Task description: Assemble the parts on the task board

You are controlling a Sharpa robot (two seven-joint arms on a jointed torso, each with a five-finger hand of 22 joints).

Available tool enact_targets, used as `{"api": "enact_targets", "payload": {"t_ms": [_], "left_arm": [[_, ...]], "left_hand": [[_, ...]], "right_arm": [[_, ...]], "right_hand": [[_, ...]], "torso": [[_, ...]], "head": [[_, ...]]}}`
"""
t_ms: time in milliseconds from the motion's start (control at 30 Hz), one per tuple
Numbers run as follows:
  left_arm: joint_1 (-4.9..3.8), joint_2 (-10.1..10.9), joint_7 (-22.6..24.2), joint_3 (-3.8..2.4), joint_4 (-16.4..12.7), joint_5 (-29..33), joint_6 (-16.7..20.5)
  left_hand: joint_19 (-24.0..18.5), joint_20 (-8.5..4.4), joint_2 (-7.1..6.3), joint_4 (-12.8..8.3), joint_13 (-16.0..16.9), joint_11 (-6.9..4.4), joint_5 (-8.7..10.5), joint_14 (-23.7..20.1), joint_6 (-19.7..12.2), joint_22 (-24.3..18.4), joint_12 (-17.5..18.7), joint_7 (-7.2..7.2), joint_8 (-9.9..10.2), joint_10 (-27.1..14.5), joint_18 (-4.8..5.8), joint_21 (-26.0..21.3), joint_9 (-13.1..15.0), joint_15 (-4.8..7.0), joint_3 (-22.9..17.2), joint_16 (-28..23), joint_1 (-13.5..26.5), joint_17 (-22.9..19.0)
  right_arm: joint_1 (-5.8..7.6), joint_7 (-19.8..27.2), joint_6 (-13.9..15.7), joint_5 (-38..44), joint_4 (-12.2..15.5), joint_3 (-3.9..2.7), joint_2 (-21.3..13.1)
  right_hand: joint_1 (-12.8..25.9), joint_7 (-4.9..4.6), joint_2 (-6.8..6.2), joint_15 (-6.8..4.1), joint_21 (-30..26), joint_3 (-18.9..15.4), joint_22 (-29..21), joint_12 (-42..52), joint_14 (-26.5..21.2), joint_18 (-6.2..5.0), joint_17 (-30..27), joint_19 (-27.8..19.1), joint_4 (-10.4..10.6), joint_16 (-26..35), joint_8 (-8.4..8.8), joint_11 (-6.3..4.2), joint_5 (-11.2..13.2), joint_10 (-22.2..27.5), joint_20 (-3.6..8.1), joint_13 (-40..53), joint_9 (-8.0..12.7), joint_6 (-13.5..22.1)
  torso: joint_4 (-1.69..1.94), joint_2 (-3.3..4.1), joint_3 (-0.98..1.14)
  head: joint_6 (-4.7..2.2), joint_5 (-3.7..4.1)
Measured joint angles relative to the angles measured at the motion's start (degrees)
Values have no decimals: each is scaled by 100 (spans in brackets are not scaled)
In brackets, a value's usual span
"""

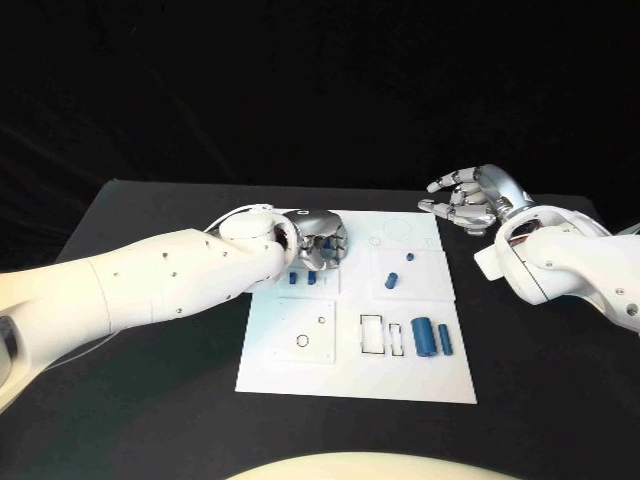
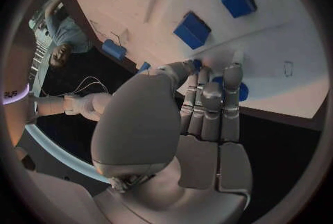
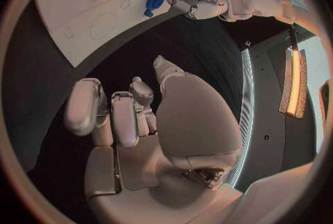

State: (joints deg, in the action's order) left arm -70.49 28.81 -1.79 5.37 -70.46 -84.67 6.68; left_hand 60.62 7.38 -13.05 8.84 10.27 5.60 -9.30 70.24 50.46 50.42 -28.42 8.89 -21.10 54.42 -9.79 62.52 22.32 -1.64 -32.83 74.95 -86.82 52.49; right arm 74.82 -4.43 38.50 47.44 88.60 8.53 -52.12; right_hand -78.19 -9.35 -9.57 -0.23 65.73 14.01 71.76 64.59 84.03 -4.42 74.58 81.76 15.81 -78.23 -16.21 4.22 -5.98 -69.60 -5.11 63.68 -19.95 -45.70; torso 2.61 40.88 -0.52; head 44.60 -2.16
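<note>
Place: robotics lab | Evidence: black-draped table (image 1: 147,300), white task board (image 1: 356,375) (outlined slots), dark backdrop

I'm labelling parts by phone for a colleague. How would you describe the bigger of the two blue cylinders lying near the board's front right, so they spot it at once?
Start at the white task board mid-table and go to its right side, nearer the robot. Two blue cylinders lie side by side there, right of the outlined rectangles. Yours is the thicker cylinder; the thin cylinder lies nearer the board's right edge.

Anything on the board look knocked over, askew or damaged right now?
Nothing stands out. The task board lies flat on the table, and the blue parts sit on it in tidy rows. The left hand is over the far-left parts; the right hand hovers off the board.
</note>
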Motion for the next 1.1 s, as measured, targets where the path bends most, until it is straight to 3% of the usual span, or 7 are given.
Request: {"api": "enact_targets", "payload": {"t_ms": [233, 333, 600, 867, 1100], "left_arm": [[-3, -13, -18, -1, 14, 4, -4], [-3, -14, -19, 1, 17, 7, 15], [8, 64, 48, 4, -65, 81, 210], [9, 253, 133, -120, -306, 226, 403], [-12, 563, 166, -258, -642, 390, 492]], "left_hand": [[135, -12, 38, -143, 14, -17, 0, 142, 103, 227, 2, 18, 28, 121, 0, 218, -43, 24, -143, 142, -37, 134], [177, -11, 51, -215, 26, -29, 2, 174, 129, 339, 4, 10, 28, 172, 95, 292, -55, 31, -180, 176, -51, 193], [350, -23, 141, -246, 21, -20, 169, 373, 252, 567, 17, 17, 61, 245, 96, 489, -94, 24, -180, 289, 40, 320], [399, -30, 122, -246, 48, -36, 179, 419, 280, 655, 20, 2, 61, 286, 96, 548, -96, 30, -180, 316, 85, 374], [440, -30, 143, -246, 47, -38, 200, 461, 320, 697, 20, 2, 62, 305, 96, 575, -103, 31, -180, 337, 105, 407]], "right_arm": [[0, 2, 1, 0, 1, 0, -1], [0, 3, 1, 0, 2, 0, -1], [0, 8, 1, 0, 0, 0, 6], [0, 12, 1, -1, -5, 0, 8], [-1, 17, 2, -3, -7, 0, 5]], "right_hand": [[0, 0, 0, 0, 0, 0, 0, 0, 0, 0, 0, 0, 0, 0, 1, 0, 0, 0, 0, 0, 0, 0], [0, 0, 0, 0, 0, 0, 0, 0, 0, 0, 0, 0, 0, 0, 1, 0, 0, 0, 0, 0, 0, 0], [23, 0, 23, 0, 0, 0, 10, 0, 0, 0, 0, 0, 0, 0, 1, 0, 0, 0, 0, 11, 0, 0], [23, 0, 23, 0, 0, 0, 9, 0, 0, 0, 4, 0, 0, 0, 2, 1, 0, 0, 0, 11, 0, 0], [23, 0, 23, 0, 0, 0, 9, 0, 0, 0, 4, 0, 0, 0, 2, 1, 0, -1, 0, 10, 0, 0]], "torso": [[-3, 0, 3], [-4, -1, 4], [-5, -1, -1], [-3, -4, -2], [3, -10, 1]], "head": [[4, -1], [-2, 3], [-15, -2], [-23, -1], [-31, -1]]}}
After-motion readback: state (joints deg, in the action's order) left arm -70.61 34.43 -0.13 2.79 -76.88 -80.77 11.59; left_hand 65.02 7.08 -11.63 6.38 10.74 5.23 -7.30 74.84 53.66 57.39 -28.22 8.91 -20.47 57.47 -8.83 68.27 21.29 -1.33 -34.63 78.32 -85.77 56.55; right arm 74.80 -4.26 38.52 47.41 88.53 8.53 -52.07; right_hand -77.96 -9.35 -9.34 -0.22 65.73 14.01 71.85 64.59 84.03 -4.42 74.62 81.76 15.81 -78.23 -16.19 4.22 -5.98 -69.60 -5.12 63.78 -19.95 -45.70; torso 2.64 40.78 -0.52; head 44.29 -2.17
